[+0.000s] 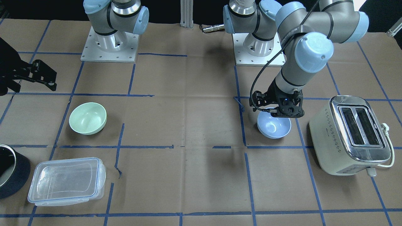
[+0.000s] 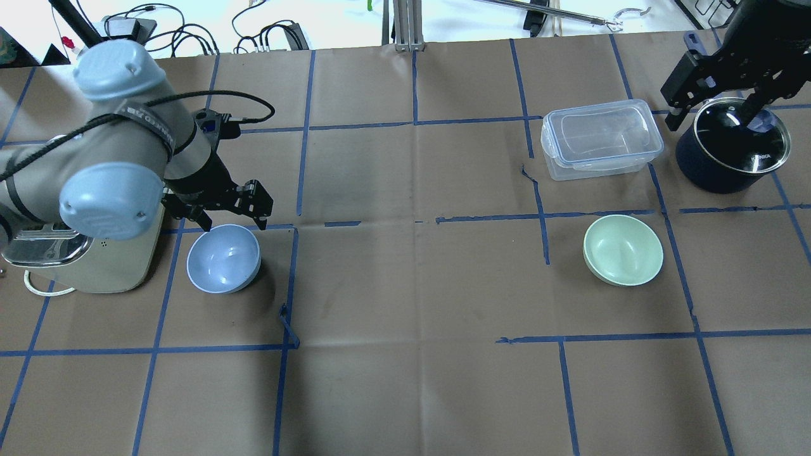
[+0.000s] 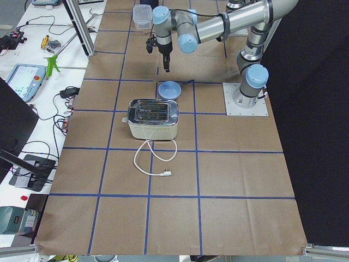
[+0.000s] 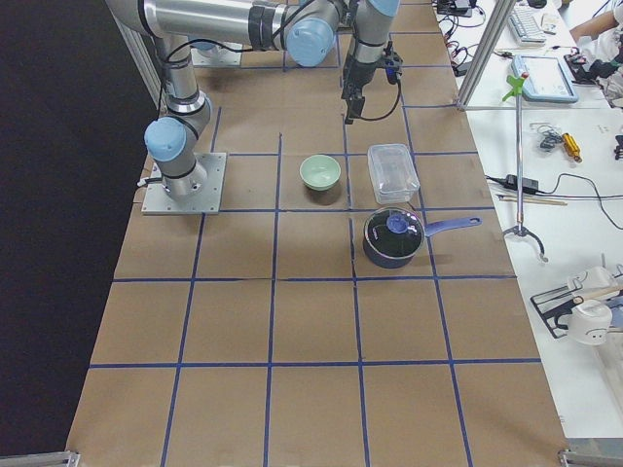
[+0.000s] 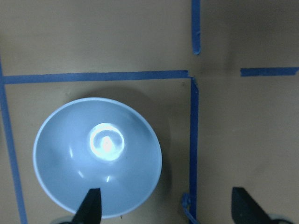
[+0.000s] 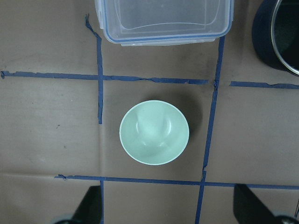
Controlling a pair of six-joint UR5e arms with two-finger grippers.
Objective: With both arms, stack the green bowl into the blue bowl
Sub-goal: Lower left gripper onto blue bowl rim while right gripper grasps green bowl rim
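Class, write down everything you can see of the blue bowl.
The blue bowl is small, round and pale periwinkle, smooth like matte plastic, with a small flat base that catches a highlight. It stands upright and empty on the paper-covered table, beside the toaster but apart from it. The open left gripper hangs over its rim, one finger above the inside and one outside. Nothing seems to touch it.

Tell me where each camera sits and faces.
Front-facing: across the table, facing both bases; left gripper by blue bowl.
Overhead: behind the robot, looking down; left arm at left.
Exterior left: table's toaster end; left arm nearest.
Exterior right: table's pot end; right arm nearest.
Left wrist: straight down on blue bowl; fingertips show.
Right wrist: straight down on green bowl; fingertips show.
Shared: front-facing and overhead show both bowls.
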